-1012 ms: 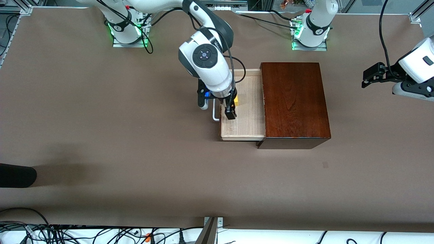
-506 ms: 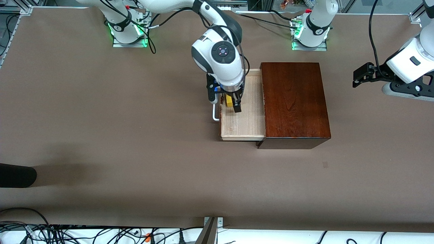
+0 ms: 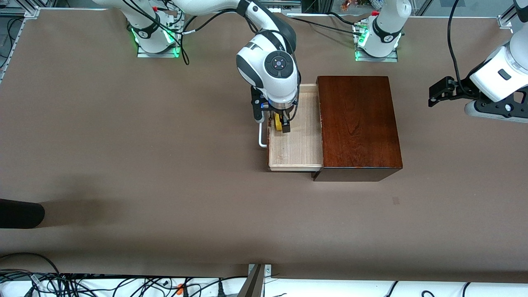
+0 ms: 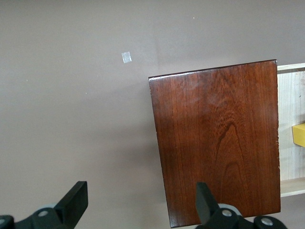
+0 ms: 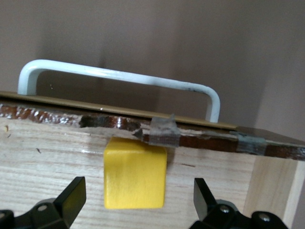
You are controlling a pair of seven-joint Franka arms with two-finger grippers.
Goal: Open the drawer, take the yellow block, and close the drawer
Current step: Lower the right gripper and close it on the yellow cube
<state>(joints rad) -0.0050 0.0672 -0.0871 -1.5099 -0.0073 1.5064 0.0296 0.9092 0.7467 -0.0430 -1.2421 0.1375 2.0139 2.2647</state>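
A wide table (image 3: pixel 123 165) covered in matte brown material fills almost the whole front view, evenly lit from above with soft shadows. At 9 o'clock a dark rounded object (image 3: pixel 20 213) juts in from the edge and casts a broad shadow across the surface. Along the 6 o'clock edge runs a white strip strewn with tangled black cables (image 3: pixel 82 284), with a metal bracket (image 3: pixel 260 270) at its middle. Aluminium framing (image 3: pixel 509 20) shows at 1 o'clock.
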